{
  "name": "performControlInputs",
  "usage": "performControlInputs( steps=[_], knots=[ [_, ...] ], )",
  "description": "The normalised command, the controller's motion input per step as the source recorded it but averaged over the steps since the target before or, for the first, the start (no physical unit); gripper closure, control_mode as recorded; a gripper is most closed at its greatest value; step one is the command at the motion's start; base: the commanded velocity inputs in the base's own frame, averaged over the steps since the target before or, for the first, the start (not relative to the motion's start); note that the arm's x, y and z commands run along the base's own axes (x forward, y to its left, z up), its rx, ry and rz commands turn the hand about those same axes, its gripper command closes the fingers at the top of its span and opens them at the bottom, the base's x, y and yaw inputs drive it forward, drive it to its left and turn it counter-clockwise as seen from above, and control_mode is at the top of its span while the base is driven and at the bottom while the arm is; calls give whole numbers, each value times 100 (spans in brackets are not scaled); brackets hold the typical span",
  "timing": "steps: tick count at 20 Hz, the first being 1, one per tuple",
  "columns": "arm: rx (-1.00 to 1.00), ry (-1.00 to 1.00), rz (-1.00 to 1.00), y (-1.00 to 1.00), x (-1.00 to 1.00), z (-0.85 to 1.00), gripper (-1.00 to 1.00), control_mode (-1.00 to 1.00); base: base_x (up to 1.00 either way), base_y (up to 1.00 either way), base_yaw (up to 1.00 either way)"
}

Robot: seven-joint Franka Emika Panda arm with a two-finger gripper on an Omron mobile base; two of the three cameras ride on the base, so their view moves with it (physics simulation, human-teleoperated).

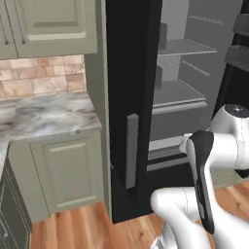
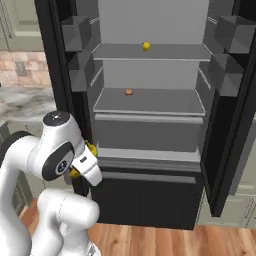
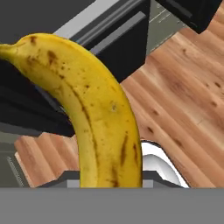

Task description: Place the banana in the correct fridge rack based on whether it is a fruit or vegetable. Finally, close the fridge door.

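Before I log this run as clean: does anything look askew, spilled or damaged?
Nothing stands out. The banana is whole, only brown-speckled, held in the tool. The fridge's shelves sit level, with a yellow fruit and an orange item on them.

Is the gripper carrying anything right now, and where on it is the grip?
Yes, the gripper is shut on the banana. The hold is at the end nearest the hand; the rest curves away, free.
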Motion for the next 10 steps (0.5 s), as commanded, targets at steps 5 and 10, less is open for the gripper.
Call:
performControlInputs(
  steps=[5,10],
  knots=[
    [0,0,0,0,0,0,100,100,50,-93,21],
    [0,0,0,0,0,0,100,100,76,-23,25]
  ],
)
